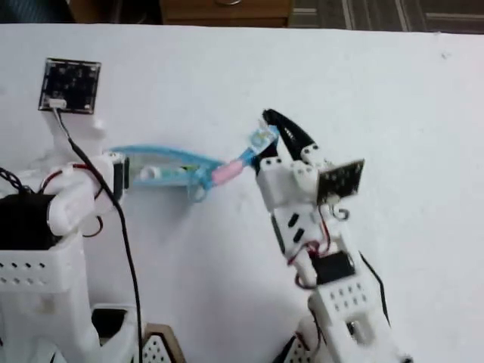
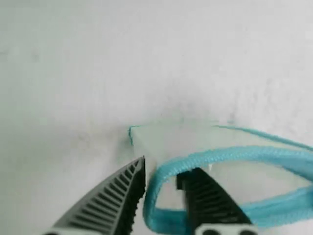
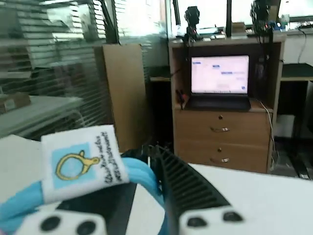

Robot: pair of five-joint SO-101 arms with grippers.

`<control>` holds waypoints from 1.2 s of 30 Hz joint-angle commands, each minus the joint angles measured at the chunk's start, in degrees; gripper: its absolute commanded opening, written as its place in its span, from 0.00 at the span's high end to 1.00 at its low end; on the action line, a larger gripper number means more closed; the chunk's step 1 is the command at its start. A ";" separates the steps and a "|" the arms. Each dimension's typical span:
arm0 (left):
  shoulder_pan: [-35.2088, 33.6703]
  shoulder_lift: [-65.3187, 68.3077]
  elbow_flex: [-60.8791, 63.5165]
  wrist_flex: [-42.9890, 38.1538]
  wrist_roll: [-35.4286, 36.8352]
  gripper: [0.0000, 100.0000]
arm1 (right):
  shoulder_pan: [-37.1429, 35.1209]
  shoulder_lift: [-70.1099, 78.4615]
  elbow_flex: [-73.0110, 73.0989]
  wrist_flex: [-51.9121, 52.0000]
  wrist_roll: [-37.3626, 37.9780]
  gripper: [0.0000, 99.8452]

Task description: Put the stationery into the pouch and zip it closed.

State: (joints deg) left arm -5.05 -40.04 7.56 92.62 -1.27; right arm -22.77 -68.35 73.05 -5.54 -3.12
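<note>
As I look across the white surface (image 1: pixel 378 91), the pouch (image 1: pixel 175 168) is stretched out between the two arms, a clear sleeve trimmed in blue. The left tool (image 2: pixel 164 188) is nearly closed, its ribbed fingers (image 2: pixel 122 196) pinching the blue edging (image 2: pixel 220 155) at one end. The right tool (image 1: pixel 266 130) is clamped on the opposite end, at the blue strap carrying a white label (image 3: pixel 80 161). A pink sleeve sits on the strap near the right tool, and a pale item (image 1: pixel 151 174) sits nearer the left one. I cannot tell whether the zip is closed.
</note>
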 commanded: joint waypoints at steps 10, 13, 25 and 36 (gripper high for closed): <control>3.38 4.18 -10.46 -5.45 10.81 0.72 | -3.56 0.40 -31.30 17.36 -0.62 0.98; 3.03 9.10 -17.58 -2.55 10.90 0.72 | -5.58 7.34 -41.67 19.30 -0.62 0.98; -0.57 18.51 -44.22 9.58 5.80 0.75 | -7.78 39.87 -82.64 28.35 -0.53 0.98; -13.85 3.82 -43.08 9.93 -3.43 0.82 | -8.22 61.32 -109.98 36.44 -0.44 0.98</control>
State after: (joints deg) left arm -16.75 -29.85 -35.08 102.46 -3.56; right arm -30.59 -10.24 -29.45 30.68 -3.12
